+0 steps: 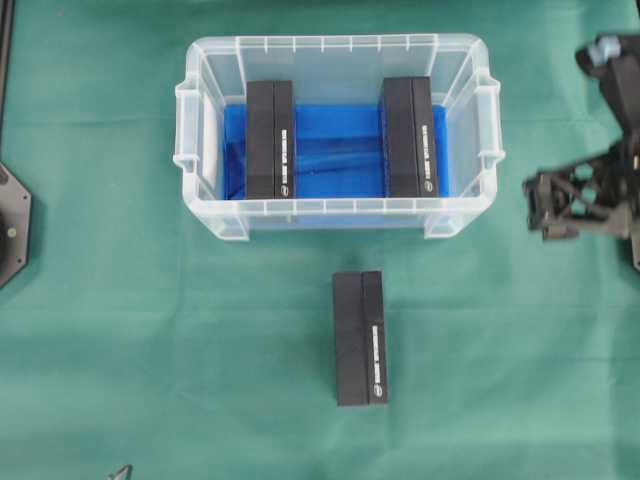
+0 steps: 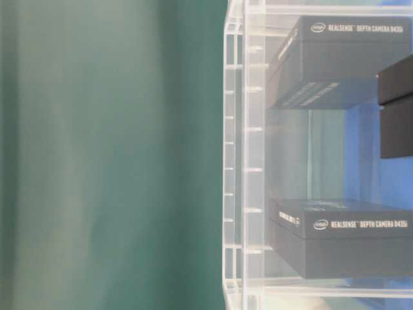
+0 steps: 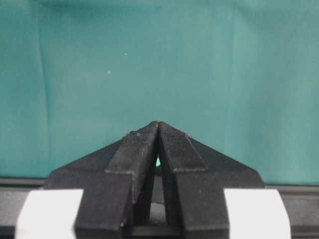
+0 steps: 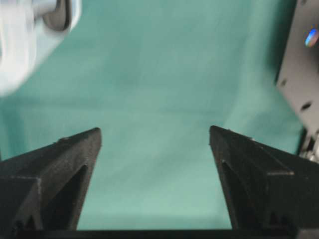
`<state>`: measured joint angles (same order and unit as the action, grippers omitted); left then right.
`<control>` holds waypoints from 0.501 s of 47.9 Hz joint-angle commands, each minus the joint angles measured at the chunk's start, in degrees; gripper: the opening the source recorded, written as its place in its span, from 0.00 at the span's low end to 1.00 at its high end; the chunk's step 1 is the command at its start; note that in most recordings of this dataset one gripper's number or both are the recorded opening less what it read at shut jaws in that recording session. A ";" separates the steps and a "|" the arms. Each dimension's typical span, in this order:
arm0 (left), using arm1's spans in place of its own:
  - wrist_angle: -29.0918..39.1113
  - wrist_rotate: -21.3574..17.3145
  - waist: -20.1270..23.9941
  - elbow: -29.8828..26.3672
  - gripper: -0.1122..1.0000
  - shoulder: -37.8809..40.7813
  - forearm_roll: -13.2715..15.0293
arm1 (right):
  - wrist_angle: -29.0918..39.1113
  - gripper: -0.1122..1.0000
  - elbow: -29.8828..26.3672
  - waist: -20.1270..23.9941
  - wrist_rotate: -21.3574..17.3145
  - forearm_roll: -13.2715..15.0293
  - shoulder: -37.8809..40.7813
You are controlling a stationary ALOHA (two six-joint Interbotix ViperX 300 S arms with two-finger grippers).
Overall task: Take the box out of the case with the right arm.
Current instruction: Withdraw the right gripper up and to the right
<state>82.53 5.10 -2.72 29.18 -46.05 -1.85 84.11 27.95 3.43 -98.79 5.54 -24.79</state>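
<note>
The case (image 1: 215, 215) is a clear plastic tub with a blue bottom, standing at the middle back of the green cloth. Two black boxes stand in it, one on the left (image 1: 270, 140) and one on the right (image 1: 410, 137). A third black box (image 1: 360, 337) lies on the cloth in front of the case. My right gripper (image 1: 538, 208) hovers to the right of the case, outside it, pointing down. It is open (image 4: 154, 132), with only green cloth between its fingers. My left gripper (image 3: 158, 124) is shut on nothing over bare cloth.
In the table-level view the case wall (image 2: 235, 161) shows both inner boxes (image 2: 348, 58) (image 2: 342, 236) behind it. A black base (image 1: 10, 220) sits at the left edge. A black plate (image 4: 299, 74) with holes lies right of the right gripper.
</note>
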 commanded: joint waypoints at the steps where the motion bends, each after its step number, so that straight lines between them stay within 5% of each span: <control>1: -0.18 -0.09 0.26 -1.49 0.10 0.35 -0.18 | -0.26 0.89 -0.26 -4.75 3.96 0.26 -1.41; 12: -0.18 -0.09 0.18 -1.49 0.10 0.44 -0.18 | -0.79 0.89 -0.18 -16.17 16.52 0.44 -1.49; 24: -0.26 -0.09 0.18 -1.49 0.10 0.44 -0.18 | -2.02 0.89 -0.18 -21.97 22.50 0.35 -1.14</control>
<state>82.53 5.10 -2.64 29.18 -45.88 -1.85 82.35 28.39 -17.75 -76.82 5.80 -25.66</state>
